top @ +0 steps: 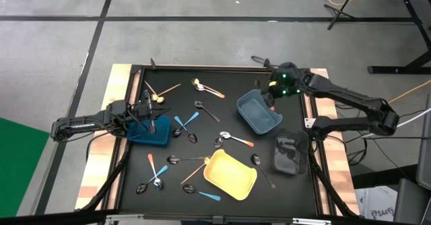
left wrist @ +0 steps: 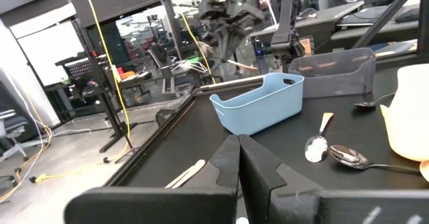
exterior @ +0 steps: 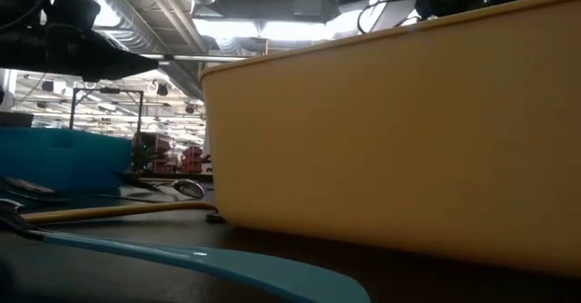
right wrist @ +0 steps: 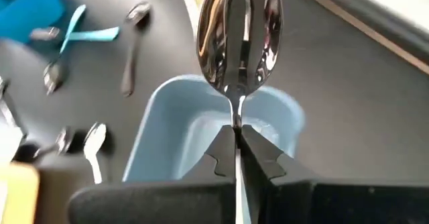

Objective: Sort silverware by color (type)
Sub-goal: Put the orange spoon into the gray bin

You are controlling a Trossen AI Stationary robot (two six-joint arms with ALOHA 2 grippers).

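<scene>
The right gripper point(right wrist: 236, 140) is clenching a silver spoon point(right wrist: 238, 33) by its neck, bowl up, above the light-blue bin point(top: 259, 112) at about two o'clock on the tabletop point(top: 296, 184). The left gripper point(top: 149, 122) is sitting closed and empty over the dark-blue bin point(top: 149, 132) at nine o'clock. Other spoons point(top: 232, 139) are lying scattered around the yellow bin point(top: 230, 174).

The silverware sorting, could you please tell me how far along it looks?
Barely started: the light-blue bin looks empty. The right gripper holds a shiny silver spoon above it. Most spoons, like the blue-handled spoon, lie scattered on the black table.
</scene>
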